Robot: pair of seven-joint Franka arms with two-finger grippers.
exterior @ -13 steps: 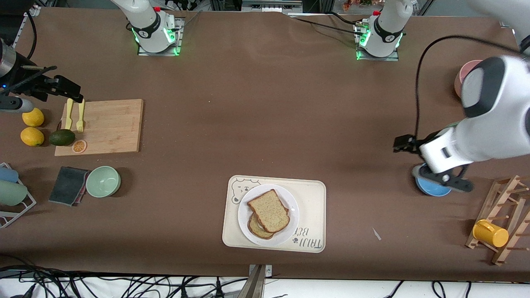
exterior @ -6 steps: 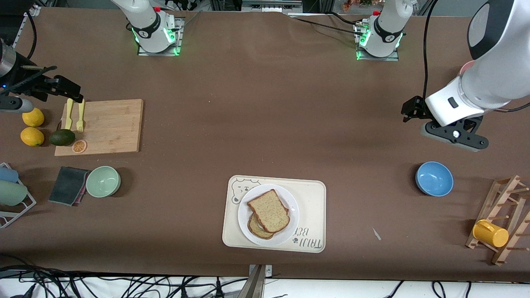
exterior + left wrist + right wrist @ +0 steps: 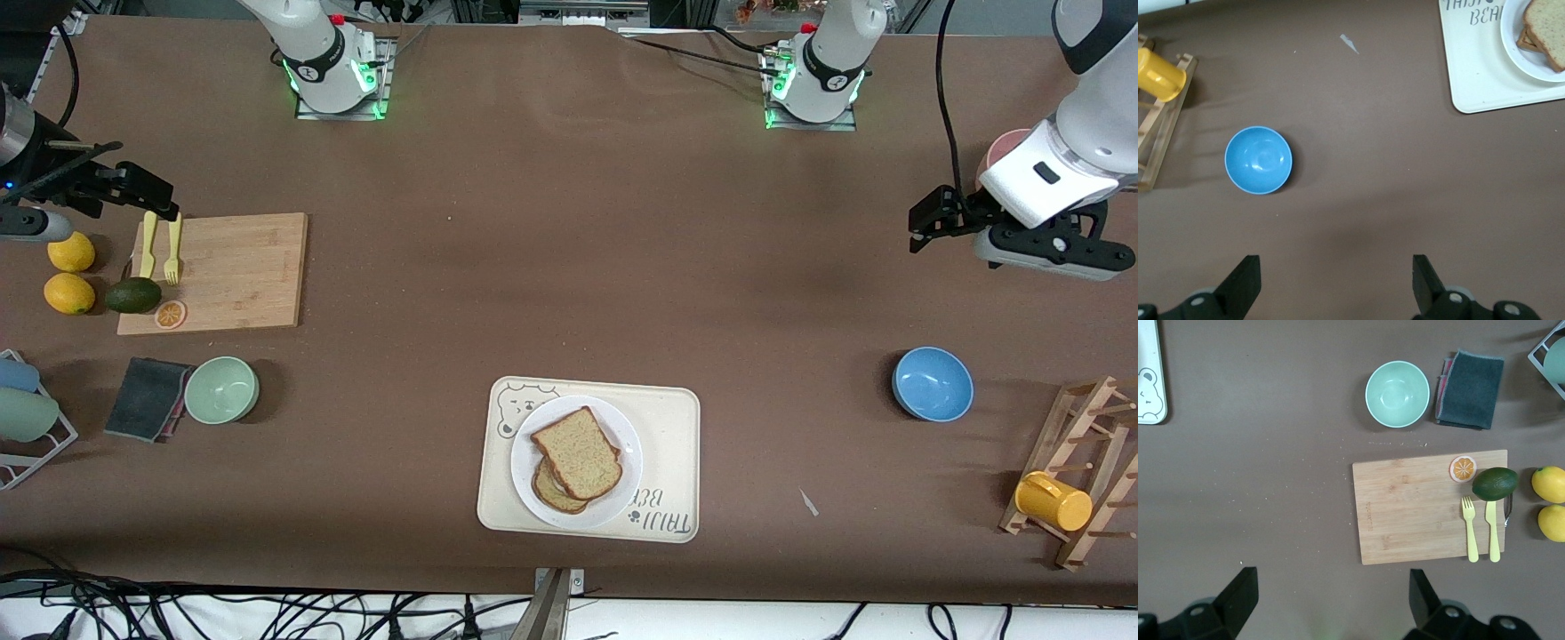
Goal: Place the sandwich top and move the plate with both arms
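Observation:
The sandwich top, a plain brown bread slice, lies askew on a lower slice on the white plate. The plate sits on the cream bear-print tray, near the table's front edge. The plate and bread show at the edge of the left wrist view. My left gripper is open and empty, high over bare table at the left arm's end. My right gripper is open and empty, over the table's edge beside the cutting board, and waits.
A blue bowl, a wooden rack with a yellow cup and a pink bowl are at the left arm's end. A cutting board with a fork and a knife, an avocado, lemons, a green bowl and a dark cloth are at the right arm's end.
My left arm has risen from over the blue bowl and swung toward the pink bowl, uncovering the blue bowl. The right arm, bread and plate have not moved.

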